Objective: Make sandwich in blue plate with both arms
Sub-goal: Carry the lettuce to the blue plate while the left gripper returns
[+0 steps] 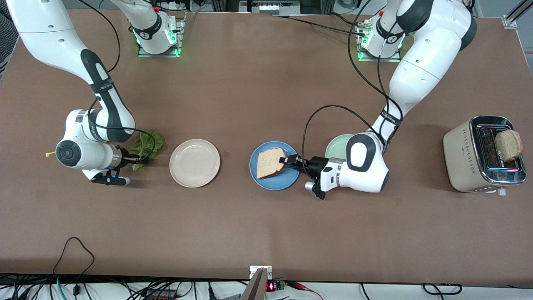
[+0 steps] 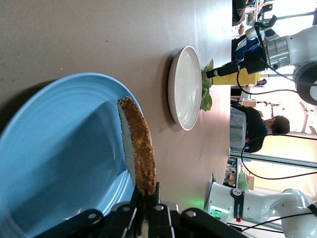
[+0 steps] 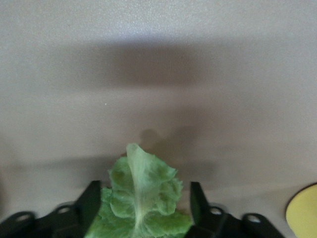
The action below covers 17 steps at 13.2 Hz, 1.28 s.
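- Brown tabletop (image 1: 266,225) carries everything I can see; along its edge nearest the front camera lie loose cables and some small electronics.
- Nearest of the task items is the blue plate (image 1: 274,166), about midway along the table, with one bread slice (image 1: 270,162) on it.
- I find the left gripper (image 1: 288,161) low at the plate's rim on the left arm's side, fingers clamped on the slice's edge. In the left wrist view the slice (image 2: 137,146) stands on edge over the plate (image 2: 59,148), its crust pinched between the fingers (image 2: 132,206).
- Beside the blue plate toward the right arm's end sits a cream-white plate (image 1: 194,163), bare.
- Farther toward that end I find the right gripper (image 1: 141,158) low over the table at a lettuce leaf (image 1: 146,143). In the right wrist view the leaf (image 3: 141,196) sits between the two fingers (image 3: 89,203), which stand apart on either side of it; I cannot tell whether they touch it.
- A pale mint-green plate (image 1: 338,146) lies just farther from the front camera than the left wrist, partly hidden by that arm.
- At the left arm's end stands a toaster (image 1: 483,160) with a second bread slice (image 1: 509,145) sticking out of a slot.
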Each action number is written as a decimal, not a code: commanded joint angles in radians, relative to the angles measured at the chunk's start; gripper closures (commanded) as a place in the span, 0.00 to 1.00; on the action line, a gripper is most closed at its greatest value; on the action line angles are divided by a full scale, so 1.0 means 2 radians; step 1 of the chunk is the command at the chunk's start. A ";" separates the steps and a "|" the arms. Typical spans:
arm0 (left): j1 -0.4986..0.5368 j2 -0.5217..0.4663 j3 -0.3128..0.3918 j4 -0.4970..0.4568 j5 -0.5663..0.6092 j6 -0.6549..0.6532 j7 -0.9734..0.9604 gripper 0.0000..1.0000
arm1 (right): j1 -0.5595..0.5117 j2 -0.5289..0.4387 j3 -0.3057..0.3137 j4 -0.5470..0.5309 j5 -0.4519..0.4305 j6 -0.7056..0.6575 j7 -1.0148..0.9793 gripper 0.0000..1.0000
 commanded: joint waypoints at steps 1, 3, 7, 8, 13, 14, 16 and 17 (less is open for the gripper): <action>0.004 -0.006 0.006 -0.006 0.010 0.004 0.026 0.01 | -0.003 -0.002 0.002 0.002 -0.009 -0.007 -0.002 0.51; 0.014 -0.014 0.006 -0.001 0.062 0.000 0.041 0.00 | -0.002 -0.001 0.002 0.003 -0.010 -0.007 -0.002 0.74; 0.045 -0.050 0.006 -0.002 0.168 -0.066 0.040 0.00 | -0.002 -0.001 0.002 0.006 -0.023 -0.007 -0.002 1.00; 0.053 -0.056 0.006 -0.002 0.186 -0.081 0.040 0.00 | -0.002 -0.001 0.002 0.008 -0.023 -0.009 -0.002 1.00; 0.070 -0.104 0.006 0.001 0.321 -0.151 -0.009 0.00 | -0.001 -0.017 0.003 0.036 -0.018 -0.042 0.000 1.00; 0.069 -0.119 0.006 0.001 0.357 -0.167 -0.025 0.00 | 0.000 -0.026 0.004 0.044 -0.013 -0.057 0.004 1.00; 0.067 -0.146 0.005 0.001 0.431 -0.198 -0.045 0.00 | 0.003 -0.039 0.008 0.067 0.011 -0.101 0.040 1.00; 0.067 -0.157 0.005 0.001 0.465 -0.213 -0.056 0.00 | 0.012 -0.039 0.008 0.090 0.037 -0.132 0.066 1.00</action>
